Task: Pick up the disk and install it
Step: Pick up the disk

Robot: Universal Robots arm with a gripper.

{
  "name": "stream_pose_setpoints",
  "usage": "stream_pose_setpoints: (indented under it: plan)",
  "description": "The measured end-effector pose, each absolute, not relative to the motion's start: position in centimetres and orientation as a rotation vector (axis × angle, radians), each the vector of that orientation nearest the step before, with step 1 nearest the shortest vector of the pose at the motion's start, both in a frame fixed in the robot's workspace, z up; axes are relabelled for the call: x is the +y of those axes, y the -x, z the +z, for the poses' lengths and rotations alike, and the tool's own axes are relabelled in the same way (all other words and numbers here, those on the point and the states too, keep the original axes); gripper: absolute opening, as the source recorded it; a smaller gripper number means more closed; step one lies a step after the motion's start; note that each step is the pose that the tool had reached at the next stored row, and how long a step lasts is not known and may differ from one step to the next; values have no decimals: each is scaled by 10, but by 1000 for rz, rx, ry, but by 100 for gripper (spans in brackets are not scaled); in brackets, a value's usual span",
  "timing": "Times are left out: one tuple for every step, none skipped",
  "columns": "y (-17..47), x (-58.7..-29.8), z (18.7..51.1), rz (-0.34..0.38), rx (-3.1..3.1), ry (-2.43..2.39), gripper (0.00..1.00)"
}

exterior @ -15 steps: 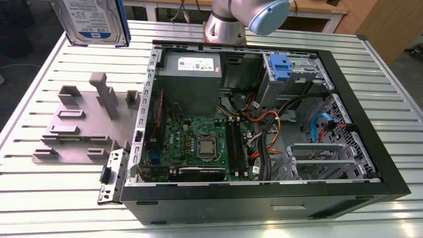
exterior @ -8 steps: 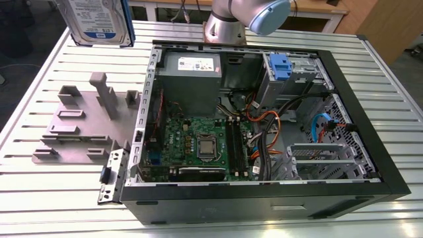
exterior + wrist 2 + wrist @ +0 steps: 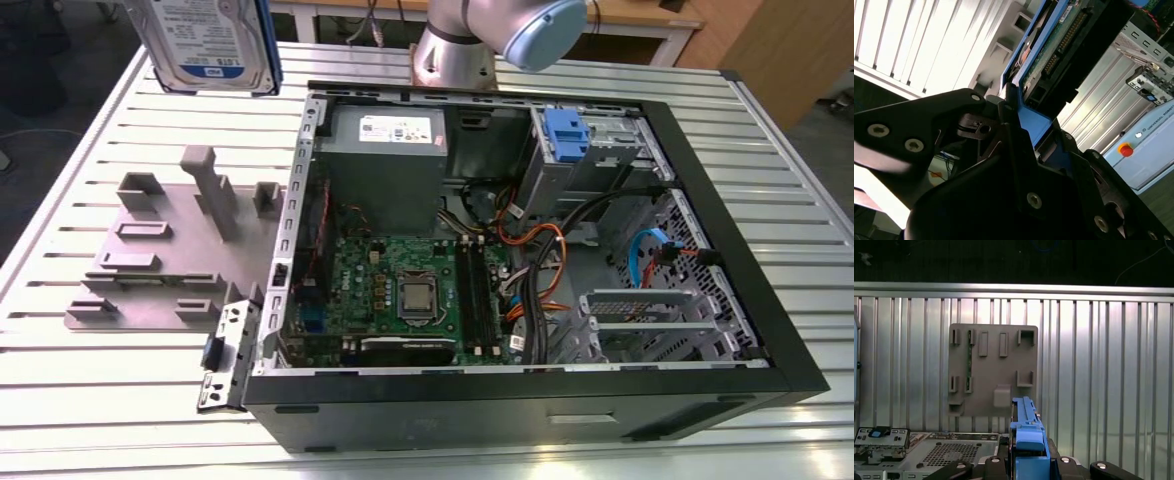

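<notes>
Exterior view: one disk (image 3: 214,45) hangs label-out above the table's (image 3: 120,400) far corner on the exterior view's left, clear of the surface and well apart from the case (image 3: 534,400). One arm (image 3: 494,35) stands behind the case. One open case lies on its side. Inside it are one grey power supply (image 3: 384,165) and one blue bracket (image 3: 565,135) on the drive bay. One grey plate (image 3: 154,260) with raised holders lies on the table just beside the case.

Second wrist view: the gripper (image 3: 1029,125) is clamped on the disk's (image 3: 1051,45) blue carrier, with two black fingers (image 3: 954,120), one either side of the frame. The disk's circuit-board side shows. One red button (image 3: 1125,149) sits on a pale box below.

First wrist view: the blue edge of the disk (image 3: 1026,432) stands up between the gripper's (image 3: 1026,462) two fingers (image 3: 959,470), pinched tight. Beyond it is one plate (image 3: 994,370), flat on the slatted table (image 3: 1104,365). One corner of the case (image 3: 939,450) lies near the plate.
</notes>
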State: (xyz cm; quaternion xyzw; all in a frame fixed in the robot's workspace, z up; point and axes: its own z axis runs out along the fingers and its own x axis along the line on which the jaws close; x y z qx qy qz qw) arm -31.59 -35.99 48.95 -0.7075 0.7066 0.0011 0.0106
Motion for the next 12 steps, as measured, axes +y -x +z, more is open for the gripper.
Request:
stream_pose_setpoints:
  plan:
    - [315,-360,490,4,2205,2208,36]
    - [314,-360,490,4,2205,2208,36]
    - [313,-360,490,4,2205,2208,36]
    - [313,-360,490,4,2205,2208,36]
    - [312,-360,490,4,2205,2208,36]
    - [312,-360,490,3,2205,2208,36]
    - [312,-360,490,3,2205,2208,36]
    - [312,-360,490,4,2205,2208,36]
    - [312,-360,490,4,2205,2208,36]
    - [312,-360,490,4,2205,2208,36]
    - [312,-360,490,3,2205,2208,36]
    - [312,-360,490,4,2205,2208,36]
